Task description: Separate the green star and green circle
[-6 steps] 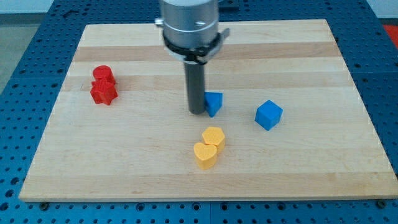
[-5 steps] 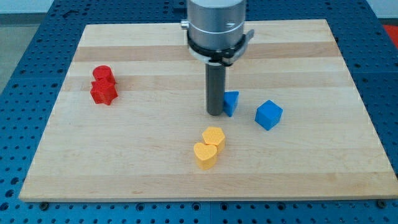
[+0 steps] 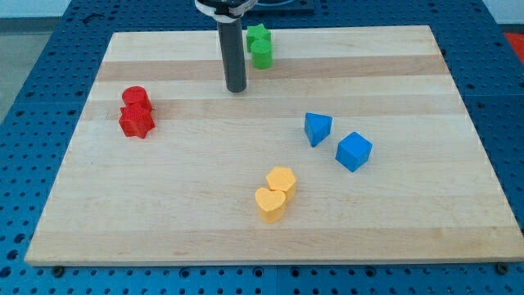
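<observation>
The green star [image 3: 257,35] and the green circle [image 3: 262,55] sit touching each other near the view's top, the star above the circle. My tip [image 3: 237,88] rests on the wooden board [image 3: 164,213], to the lower left of the green circle, a short gap away and not touching either green block.
A red cylinder [image 3: 135,97] and a red star [image 3: 137,122] sit together at the view's left. A blue triangle [image 3: 317,129] and a blue cube [image 3: 354,151] lie at the centre right. A yellow hexagon [image 3: 282,180] and a yellow heart [image 3: 269,204] touch at the lower middle.
My tip has left the blue triangle and moved up and to the left, to beside the green blocks. The blue triangle has ended up a little further right. The green blocks are now uncovered.
</observation>
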{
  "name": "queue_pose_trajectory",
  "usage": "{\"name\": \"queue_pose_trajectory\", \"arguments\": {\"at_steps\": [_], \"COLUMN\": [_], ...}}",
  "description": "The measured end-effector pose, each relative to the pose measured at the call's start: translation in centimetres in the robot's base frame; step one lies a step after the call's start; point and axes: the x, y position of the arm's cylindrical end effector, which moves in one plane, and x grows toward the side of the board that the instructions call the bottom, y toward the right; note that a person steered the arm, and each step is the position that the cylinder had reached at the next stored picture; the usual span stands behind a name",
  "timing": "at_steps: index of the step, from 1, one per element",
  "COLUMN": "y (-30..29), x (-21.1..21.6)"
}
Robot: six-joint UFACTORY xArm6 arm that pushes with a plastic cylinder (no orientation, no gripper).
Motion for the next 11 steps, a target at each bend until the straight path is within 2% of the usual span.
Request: {"name": "queue_pose_trajectory", "arguments": {"at_steps": [3, 5, 6, 7, 8, 10, 11], "y": [1.1, 14.6, 16.7, 11.2, 7.7, 1.0, -0.1], "x": [3.5, -2.9, -7.6, -12.7, -14.6, -14.0, -13.3]}}
